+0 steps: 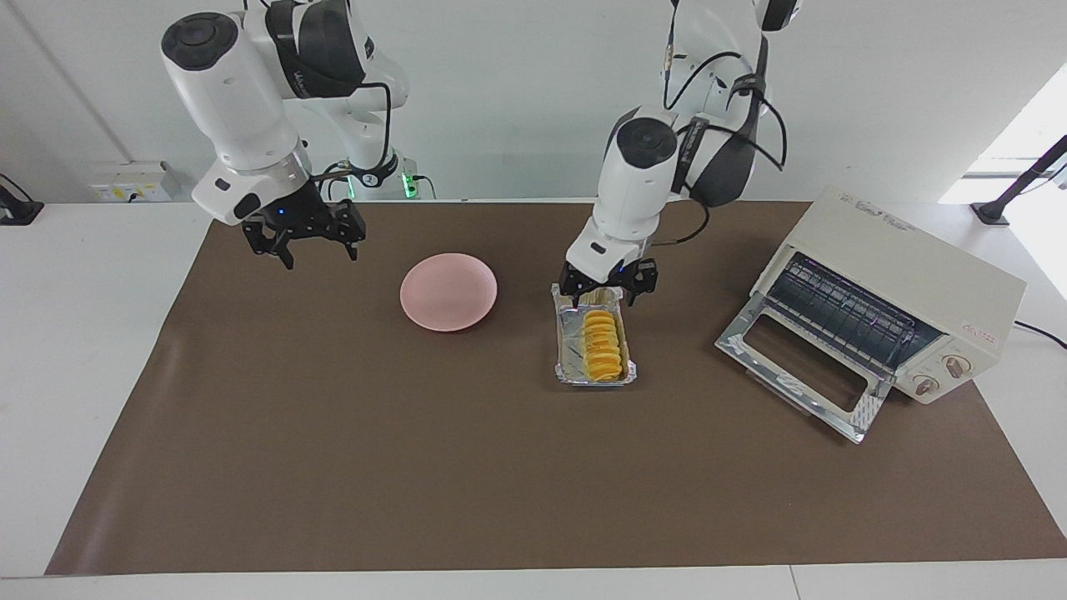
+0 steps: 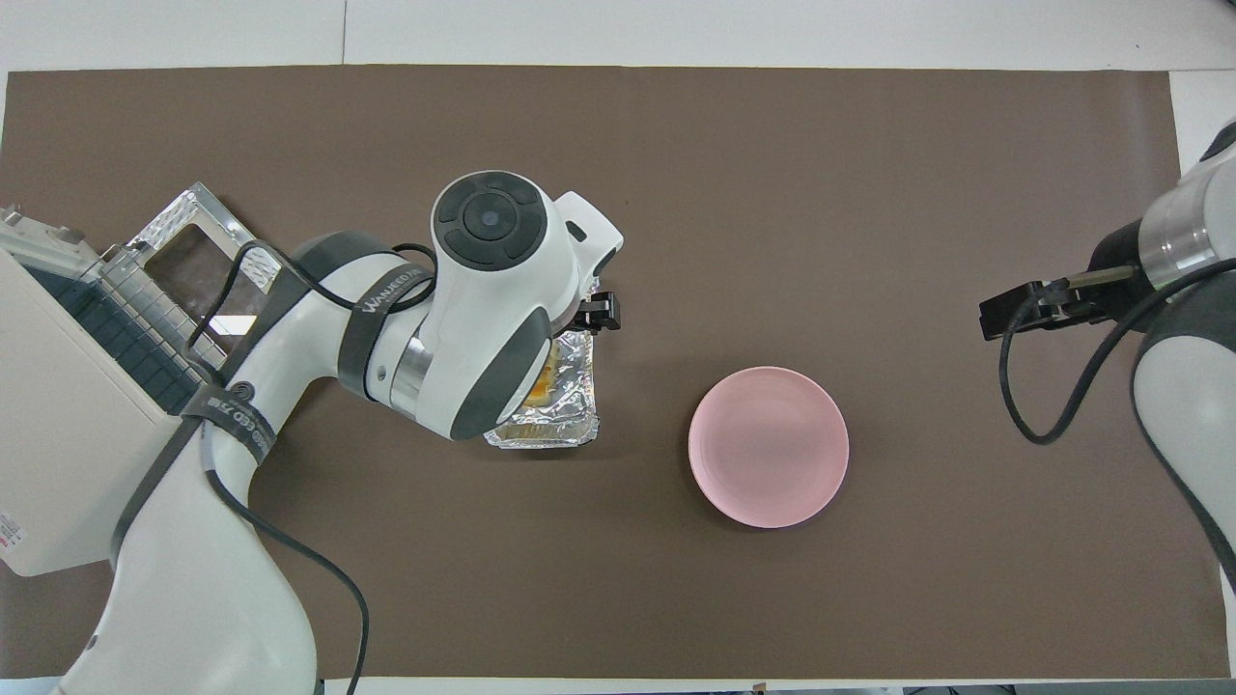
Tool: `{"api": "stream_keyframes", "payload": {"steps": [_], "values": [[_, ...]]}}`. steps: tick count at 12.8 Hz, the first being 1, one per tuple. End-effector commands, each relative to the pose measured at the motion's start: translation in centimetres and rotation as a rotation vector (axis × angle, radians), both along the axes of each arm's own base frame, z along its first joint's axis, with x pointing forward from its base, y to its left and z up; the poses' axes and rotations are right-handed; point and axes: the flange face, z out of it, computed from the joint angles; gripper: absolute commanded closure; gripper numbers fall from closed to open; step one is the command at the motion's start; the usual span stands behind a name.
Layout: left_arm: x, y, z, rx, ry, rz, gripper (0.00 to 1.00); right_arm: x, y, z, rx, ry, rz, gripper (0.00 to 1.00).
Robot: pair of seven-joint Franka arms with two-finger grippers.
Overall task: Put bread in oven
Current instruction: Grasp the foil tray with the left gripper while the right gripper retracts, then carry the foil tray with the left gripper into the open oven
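The bread (image 1: 603,343), a ridged golden-yellow loaf, lies in a crinkled foil tray (image 1: 567,354) at the middle of the mat. My left gripper (image 1: 603,297) hangs open high over the tray's middle, its fingertips toward either side of the tray. In the overhead view the left wrist covers most of the tray (image 2: 565,425); only a sliver of bread (image 2: 544,384) and one finger (image 2: 601,314) show. The cream oven (image 1: 904,275) stands at the left arm's end, its glass door (image 1: 800,371) dropped open. My right gripper (image 1: 302,242) hangs open and empty over the mat's right-arm end.
A round pink plate (image 1: 448,292) sits beside the tray toward the right arm's end, also in the overhead view (image 2: 769,446). The oven (image 2: 87,415) is angled, with its open door (image 2: 208,261) facing the tray. A brown mat (image 1: 417,467) covers the table.
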Motion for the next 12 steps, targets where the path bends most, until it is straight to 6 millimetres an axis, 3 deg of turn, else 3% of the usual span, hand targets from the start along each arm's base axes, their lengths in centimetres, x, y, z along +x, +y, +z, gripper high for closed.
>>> {"api": "stream_keyframes", "payload": {"steps": [1,3,5,8,9,10,12], "values": [[-1.3,-3.3,-3.9,-0.002,-0.009,0.017,0.0,-0.9,-1.6,0.3,-0.004,0.023,-0.005,0.0],[-1.5,-3.9,-6.2,0.009,-0.004,0.028,0.0,-0.9,-1.8,0.3,-0.004,0.023,-0.013,0.0],[-1.6,-3.8,-6.5,0.01,-0.002,0.033,0.02,-0.8,-2.2,0.9,-0.005,0.01,-0.024,0.0],[-2.0,-3.4,-7.6,0.02,0.01,0.049,0.37,-0.7,-2.5,1.2,-0.02,-0.001,-0.026,0.0],[-2.1,-3.4,-7.7,0.02,0.013,0.049,0.6,-0.7,-2.5,1.3,-0.02,-0.002,-0.027,0.0],[-2.1,-3.1,-7.8,0.022,0.018,0.051,0.94,-0.7,-2.4,1.3,-0.017,-0.002,-0.027,0.0],[-2.1,-2.2,-8.5,0.031,0.031,0.057,1.0,-0.7,-2.7,1.5,-0.014,-0.005,-0.034,0.0]]}}
